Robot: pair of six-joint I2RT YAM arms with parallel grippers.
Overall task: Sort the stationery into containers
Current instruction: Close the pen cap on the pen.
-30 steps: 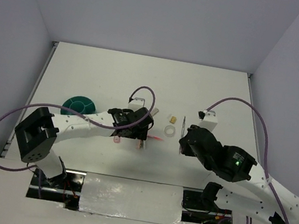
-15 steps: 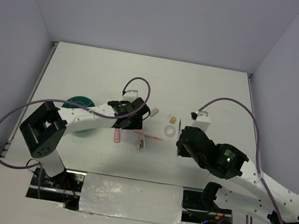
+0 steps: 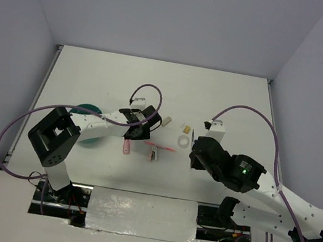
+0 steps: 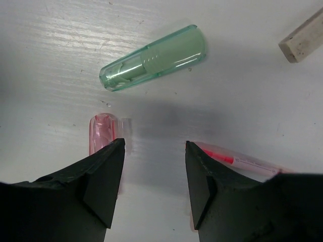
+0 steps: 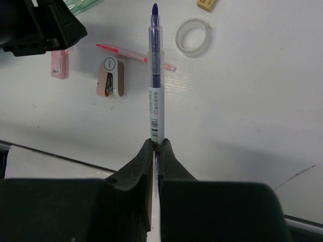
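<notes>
Lab rig: walled white table [image 3: 227,101]

High rear camera looks down; close wrist cameras both catch the pink stick [image 4: 102,132].

The organizer [image 3: 88,110] is sitting at the table's [image 3: 154,88] left. My left gripper [image 4: 154,151] is hanging between the stick [image 4: 101,132], left, and the loose pen [image 4: 242,160], right; the tube [image 4: 154,58] is lying just behind, the block [image 4: 303,38] further right. The clip [image 5: 110,76] is lying just before the loose pen. Rightward, the ring [image 5: 193,37] is lying before the nub [image 5: 206,4], beside the pen [image 5: 155,75] in my right gripper [image 5: 155,143].
</notes>
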